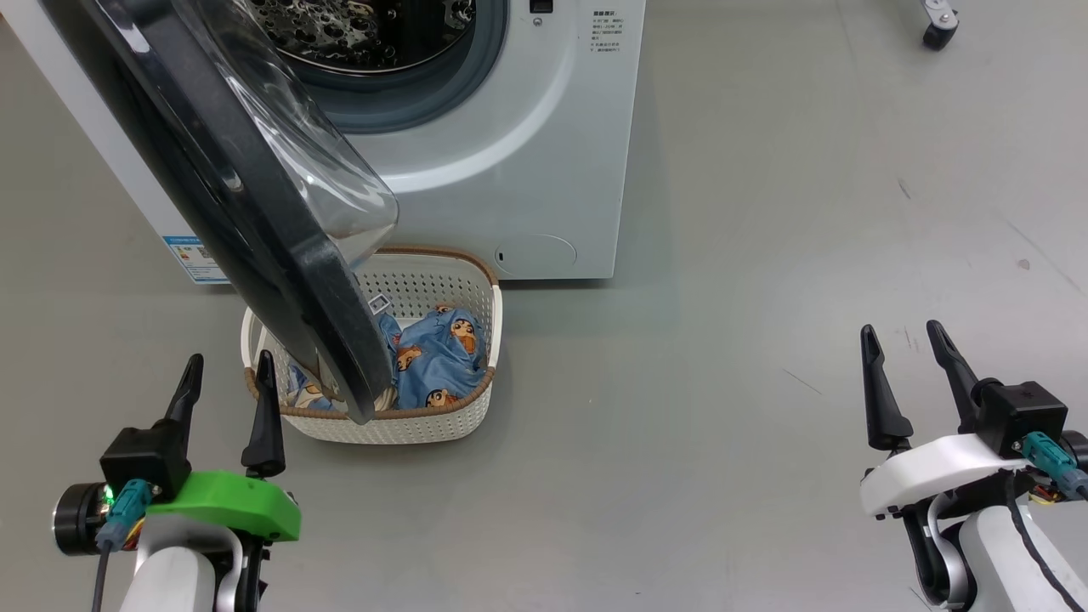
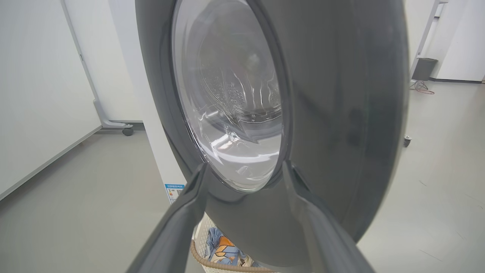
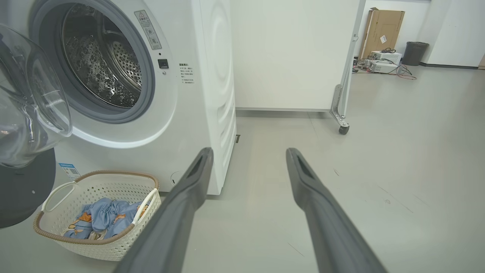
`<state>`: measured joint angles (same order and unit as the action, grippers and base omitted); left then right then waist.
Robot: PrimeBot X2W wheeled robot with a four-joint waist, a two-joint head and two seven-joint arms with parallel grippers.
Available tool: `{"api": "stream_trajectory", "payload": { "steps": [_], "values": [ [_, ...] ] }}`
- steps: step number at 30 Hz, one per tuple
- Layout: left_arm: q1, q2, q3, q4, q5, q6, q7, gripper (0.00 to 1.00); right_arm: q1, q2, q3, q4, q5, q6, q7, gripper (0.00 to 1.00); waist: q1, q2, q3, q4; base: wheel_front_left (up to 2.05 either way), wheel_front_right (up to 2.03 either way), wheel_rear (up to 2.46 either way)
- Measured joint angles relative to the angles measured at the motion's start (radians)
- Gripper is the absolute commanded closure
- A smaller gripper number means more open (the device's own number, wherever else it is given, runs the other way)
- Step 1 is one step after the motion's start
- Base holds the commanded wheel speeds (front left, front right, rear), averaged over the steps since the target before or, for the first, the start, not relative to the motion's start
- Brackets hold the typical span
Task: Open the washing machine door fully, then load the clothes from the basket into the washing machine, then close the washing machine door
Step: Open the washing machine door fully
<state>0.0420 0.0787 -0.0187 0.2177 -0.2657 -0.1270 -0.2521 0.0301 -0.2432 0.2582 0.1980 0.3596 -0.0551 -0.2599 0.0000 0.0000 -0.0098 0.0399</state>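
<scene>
Both pairs spread wide, holding nothing | left fingers (image 1: 265,416) facing washing machine door (image 1: 242,212) | right fingers (image 1: 880,399) above floor (image 1: 765,255)

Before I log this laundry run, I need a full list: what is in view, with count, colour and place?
washing machine: one, white, on the floor ahead
washing machine door: one, black rim and clear glass, swung open above the basket's left side
basket: one, cream-white with brown rim, on the floor before the machine
clothes: one heap, light blue cartoon print, in the basket
sticker: one, blue, low on the machine's front
panels on castors: two, white, one beyond the machine and one to its left
cardboard box: one, brown, against the far wall
bin: one, dark, beside the box
left fingers: two, dark, open, beside the basket
right fingers: two, dark, open, over bare floor
</scene>
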Motion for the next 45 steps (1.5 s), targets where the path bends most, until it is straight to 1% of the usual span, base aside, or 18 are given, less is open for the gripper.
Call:
{"api": "stream_trajectory", "payload": {
  "steps": [10,13,19,20,21,22,29,32,34,36,41,45],
  "values": [
    [0.0,-0.001,-0.002,0.002,0.0,0.0,0.0,0.0,0.005,0.012,-0.021,0.0,-0.009,0.002,0.0,0.0,0.0,0.0,0.001,0.001,0.0,0.0,0.0],
    [0.0,-0.002,-0.002,0.003,0.001,0.0,0.0,0.0,0.012,0.023,-0.028,0.002,-0.009,0.01,0.0,0.0,0.0,0.0,0.001,0.002,0.0,0.0,0.0],
    [0.0,-0.002,-0.005,0.003,0.001,0.0,0.0,0.0,0.023,0.027,-0.035,0.007,-0.009,0.013,0.0,0.0,0.0,0.0,0.002,0.006,0.0,0.0,0.0],
    [0.0,-0.002,-0.008,0.004,0.001,0.0,0.0,0.48,0.023,0.028,-0.037,0.008,-0.009,0.014,0.0,0.0,0.0,0.0,0.002,0.006,0.0,0.0,0.0],
    [0.0,-0.003,-0.011,0.005,0.001,0.0,0.0,0.71,0.023,0.029,-0.039,0.009,-0.009,0.017,0.0,0.0,0.0,0.0,0.002,0.007,0.0,0.0,0.0],
    [0.0,-0.003,-0.013,0.005,0.001,0.0,0.0,1.0,0.023,0.029,-0.041,0.01,-0.009,0.019,0.0,0.0,0.0,0.0,0.002,0.007,0.0,0.0,0.0],
    [0.0,-0.005,-0.012,0.004,0.001,0.0,0.0,1.0,0.023,0.038,-0.056,0.011,-0.02,0.027,0.0,0.0,0.0,0.0,0.004,0.011,0.0,0.0,0.0],
    [-0.002,-0.008,0.005,-0.017,0.001,0.0,0.0,1.0,0.023,0.044,-0.061,0.011,-0.02,0.028,0.0,0.0,0.0,0.0,0.004,0.013,0.0,0.0,0.0],
    [-0.005,-0.012,0.032,-0.055,0.001,0.0,0.0,1.0,0.023,0.046,-0.066,0.012,-0.024,0.028,0.0,0.0,0.0,0.0,0.004,0.015,0.0,0.0,0.0],
    [-0.02,-0.014,0.054,-0.105,0.002,0.0,0.0,1.0,0.023,0.049,-0.068,0.015,-0.027,0.037,0.0,0.0,0.0,0.0,0.004,0.016,0.0,0.0,0.0],
    [-0.077,-0.024,0.064,-0.239,0.039,0.0,0.0,1.0,0.023,0.056,-0.078,0.017,-0.028,0.037,0.0,0.0,0.0,0.0,0.006,0.019,0.0,0.0,0.0],
    [-0.133,-0.026,0.074,-0.357,0.063,0.0,-0.002,1.0,0.023,0.058,-0.083,0.021,-0.037,0.044,0.0,0.0,0.0,0.0,0.006,0.021,0.0,0.0,0.0]
  ]
}}
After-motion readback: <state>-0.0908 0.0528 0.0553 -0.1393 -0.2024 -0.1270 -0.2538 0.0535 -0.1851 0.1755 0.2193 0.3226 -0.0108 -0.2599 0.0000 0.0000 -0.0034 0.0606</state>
